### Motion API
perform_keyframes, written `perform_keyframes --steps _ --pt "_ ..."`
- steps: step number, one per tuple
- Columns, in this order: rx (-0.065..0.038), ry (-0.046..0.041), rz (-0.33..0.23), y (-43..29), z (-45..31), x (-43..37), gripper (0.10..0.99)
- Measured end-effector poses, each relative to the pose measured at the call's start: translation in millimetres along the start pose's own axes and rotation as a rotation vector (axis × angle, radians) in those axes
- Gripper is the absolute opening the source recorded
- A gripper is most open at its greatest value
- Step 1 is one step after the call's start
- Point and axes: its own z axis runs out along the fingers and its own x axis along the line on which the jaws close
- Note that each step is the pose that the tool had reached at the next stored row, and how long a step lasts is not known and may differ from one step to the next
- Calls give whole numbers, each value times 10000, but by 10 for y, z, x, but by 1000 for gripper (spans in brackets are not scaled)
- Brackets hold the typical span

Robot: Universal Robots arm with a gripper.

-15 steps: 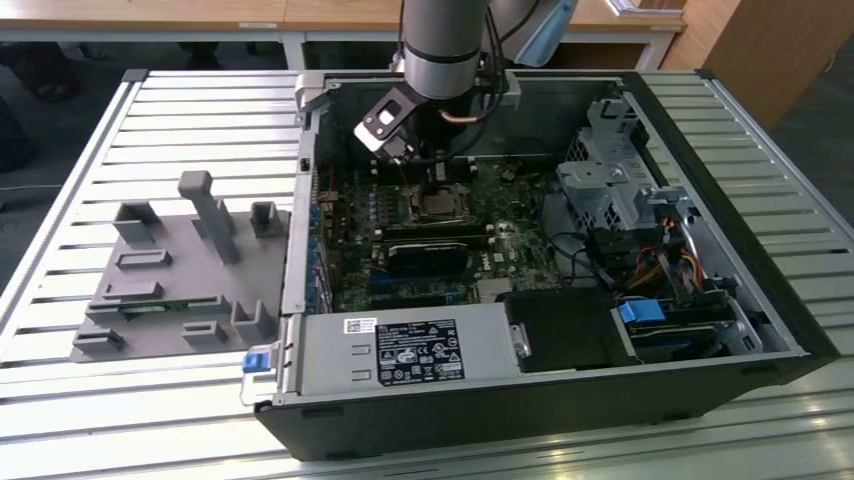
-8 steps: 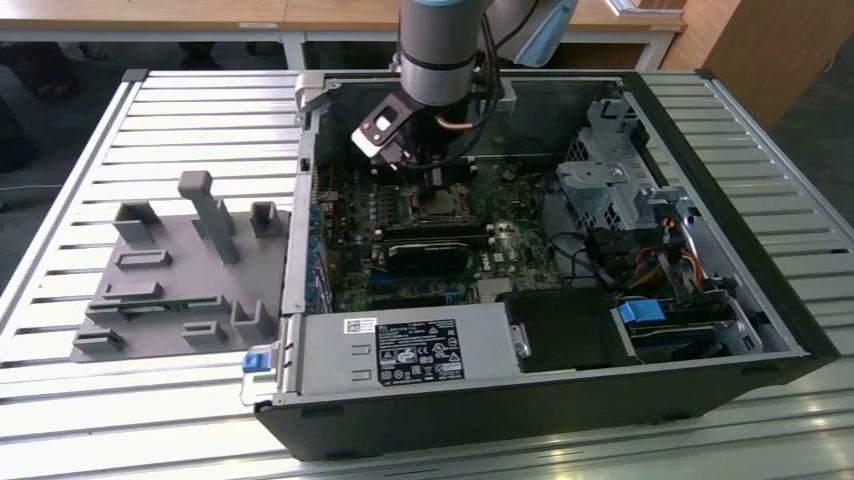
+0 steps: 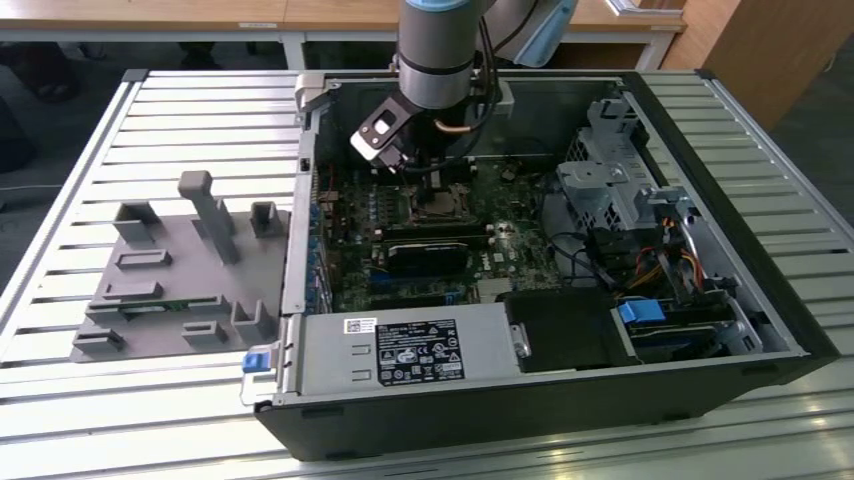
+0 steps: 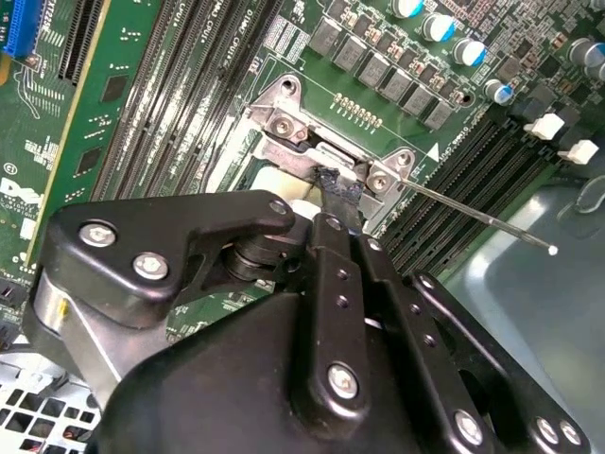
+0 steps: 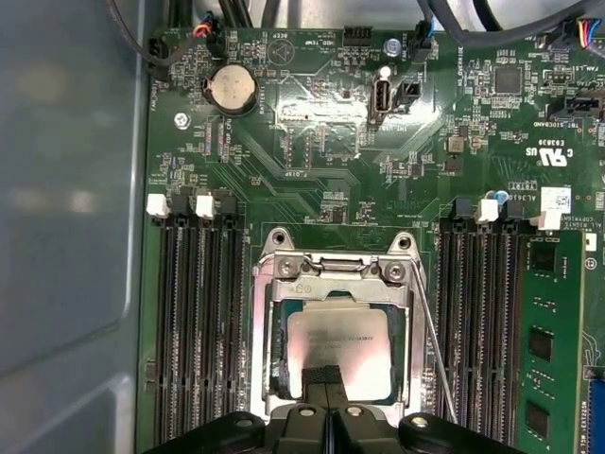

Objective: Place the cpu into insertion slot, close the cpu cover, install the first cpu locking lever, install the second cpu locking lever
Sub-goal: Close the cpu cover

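Observation:
The cpu [image 5: 340, 345] lies flat in the insertion slot [image 5: 277, 371], its silvery top showing through the window of the cpu cover [image 5: 326, 286]. The cover lies down over the chip. My gripper [image 5: 326, 375] is shut, its black fingertips [image 4: 340, 189] pressed together on the cover's edge beside the chip. One thin wire locking lever [image 5: 431, 326] slants away from the socket's side, its free end [image 4: 553, 249] standing clear of the board. In the exterior view my gripper [image 3: 430, 180] hangs just over the socket [image 3: 435, 208] inside the case.
Rows of black memory slots [image 5: 198, 322] flank the socket on both sides. A green card [image 5: 553, 350] stands beyond one row. The case wall [image 5: 66, 189] is close by. Drive cages and cables [image 3: 641, 230] fill the case at the exterior view's right. A grey fixture [image 3: 174, 270] lies outside.

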Motion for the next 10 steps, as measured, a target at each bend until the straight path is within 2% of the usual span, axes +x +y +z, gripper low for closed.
perform_keyframes --steps 5,10 --pt "-6 8 1 1 -3 2 106" --pt "-5 6 1 1 -43 3 106"
